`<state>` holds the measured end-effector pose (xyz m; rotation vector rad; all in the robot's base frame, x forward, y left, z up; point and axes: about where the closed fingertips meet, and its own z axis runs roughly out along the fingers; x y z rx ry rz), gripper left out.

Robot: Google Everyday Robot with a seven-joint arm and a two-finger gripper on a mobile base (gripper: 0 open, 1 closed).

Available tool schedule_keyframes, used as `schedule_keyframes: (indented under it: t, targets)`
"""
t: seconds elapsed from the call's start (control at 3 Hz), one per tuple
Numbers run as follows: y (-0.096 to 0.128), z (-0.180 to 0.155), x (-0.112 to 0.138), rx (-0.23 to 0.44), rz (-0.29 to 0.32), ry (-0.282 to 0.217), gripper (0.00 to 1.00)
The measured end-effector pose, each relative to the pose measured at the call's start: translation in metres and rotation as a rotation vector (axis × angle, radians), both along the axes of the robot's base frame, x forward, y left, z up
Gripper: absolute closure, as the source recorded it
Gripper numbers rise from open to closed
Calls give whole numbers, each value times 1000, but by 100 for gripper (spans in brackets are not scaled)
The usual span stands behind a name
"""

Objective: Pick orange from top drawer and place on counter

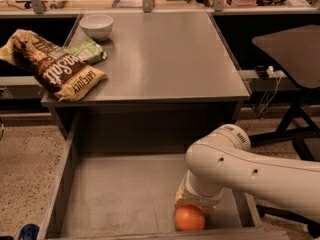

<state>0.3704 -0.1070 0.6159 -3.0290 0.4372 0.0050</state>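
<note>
The orange (189, 218) lies on the floor of the open top drawer (120, 199), near its front right corner. My white arm reaches in from the right and bends down into the drawer. My gripper (192, 207) is right over the orange, pointing down at it, and is mostly hidden by the wrist. The yellowish wrist piece sits just above the fruit. The grey counter (160, 54) is above and behind the drawer.
A white bowl (96, 25) stands at the counter's back left. A brown and yellow snack bag (55, 66) and a green packet (87, 50) lie at its left edge. A dark side table (292, 46) stands to the right. A blue object (27, 231) lies on the floor at lower left.
</note>
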Motion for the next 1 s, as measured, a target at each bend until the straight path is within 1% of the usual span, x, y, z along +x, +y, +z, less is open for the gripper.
schedule_keyframes:
  t: [0.33, 0.67, 1.0]
  targets:
    - [7, 17, -15, 6, 6, 57, 93]
    - [6, 46, -5, 61, -31, 89, 100]
    - [2, 71, 25, 139, -62, 76, 100]
